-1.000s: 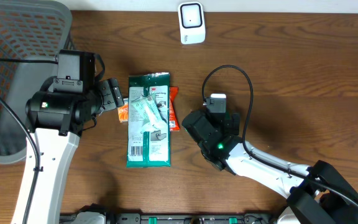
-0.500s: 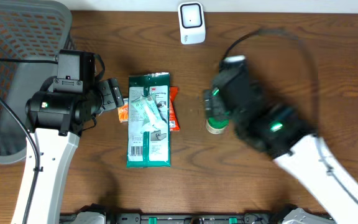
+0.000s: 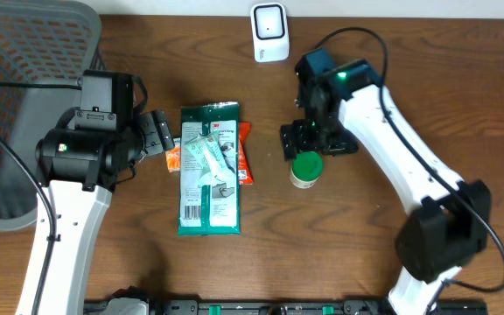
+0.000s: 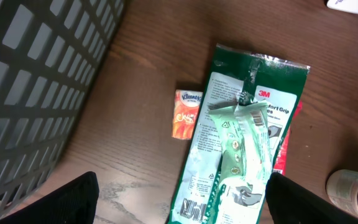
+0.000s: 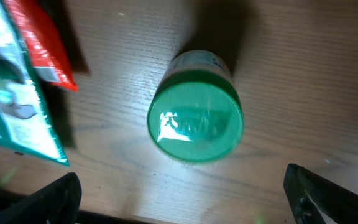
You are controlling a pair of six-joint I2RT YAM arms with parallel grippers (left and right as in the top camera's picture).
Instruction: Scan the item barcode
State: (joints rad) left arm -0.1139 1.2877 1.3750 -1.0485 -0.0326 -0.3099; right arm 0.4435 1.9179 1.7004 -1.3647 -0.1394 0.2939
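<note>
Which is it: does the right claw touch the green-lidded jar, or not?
Apart. The right wrist view shows the right gripper open wide, with bare table between each of its fingers and the green-lidded jar.

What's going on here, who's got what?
Nothing is held right now. The right claw hangs open over an upright green-lidded bottle, not gripping it. The left claw is open beside a pile of flat packs: a green package lying on a red pack, with a small orange tissue pack next to them. The white scanner stands at the far table edge with no item in front of it. A grey basket sits at the left.
</note>
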